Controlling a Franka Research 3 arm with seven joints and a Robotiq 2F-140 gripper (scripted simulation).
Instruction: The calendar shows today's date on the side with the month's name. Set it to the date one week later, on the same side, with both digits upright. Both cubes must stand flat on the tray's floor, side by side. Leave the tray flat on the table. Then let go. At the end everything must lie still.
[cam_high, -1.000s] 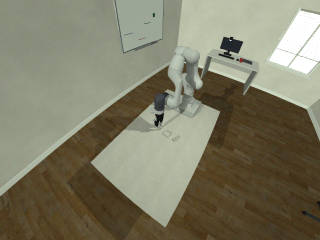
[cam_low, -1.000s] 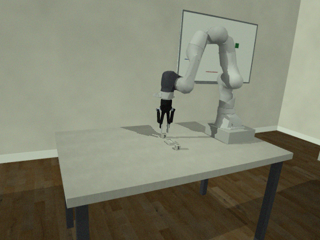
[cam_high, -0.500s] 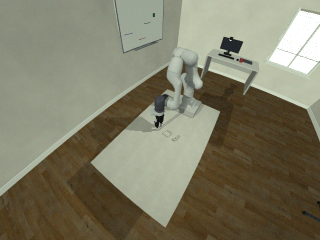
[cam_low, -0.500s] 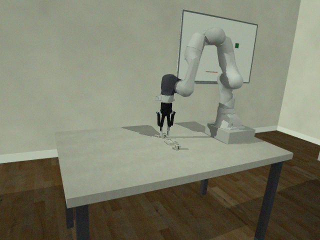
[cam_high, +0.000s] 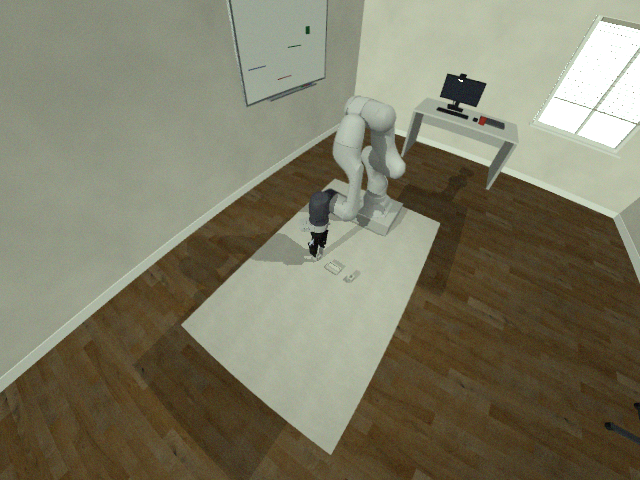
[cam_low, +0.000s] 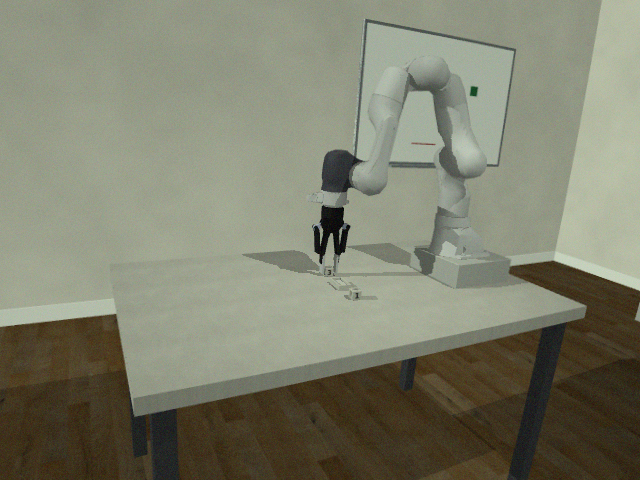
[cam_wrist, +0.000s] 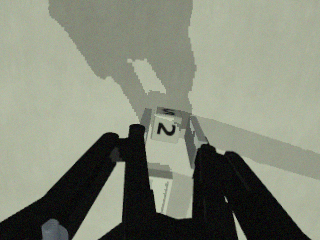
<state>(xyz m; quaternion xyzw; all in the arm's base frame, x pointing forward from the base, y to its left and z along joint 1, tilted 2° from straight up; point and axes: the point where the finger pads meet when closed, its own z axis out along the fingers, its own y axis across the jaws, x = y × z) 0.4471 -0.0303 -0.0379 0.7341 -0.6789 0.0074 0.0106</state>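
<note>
A white tray (cam_high: 333, 267) (cam_low: 341, 283) (cam_wrist: 160, 192) lies on the table. One white number cube (cam_low: 328, 271) (cam_wrist: 165, 131) stands on the table beside the tray, on the whiteboard-wall side. It shows a 3 to the exterior view and a 2 in the wrist view. My gripper (cam_high: 316, 256) (cam_low: 329, 265) (cam_wrist: 168, 123) points down, partly open, with its fingertips on either side of this cube. The wrist view shows a gap at the right finger. The other cube (cam_high: 350, 277) (cam_low: 354, 294) lies on the table on the tray's other side and shows a 1.
The arm's base block (cam_high: 384, 225) (cam_low: 459, 273) stands at the table's base end. The tray is close to the gripper. The table top (cam_high: 289, 335) (cam_low: 232, 330) extends far on the side away from the base. A desk with a monitor (cam_high: 462, 90) stands apart.
</note>
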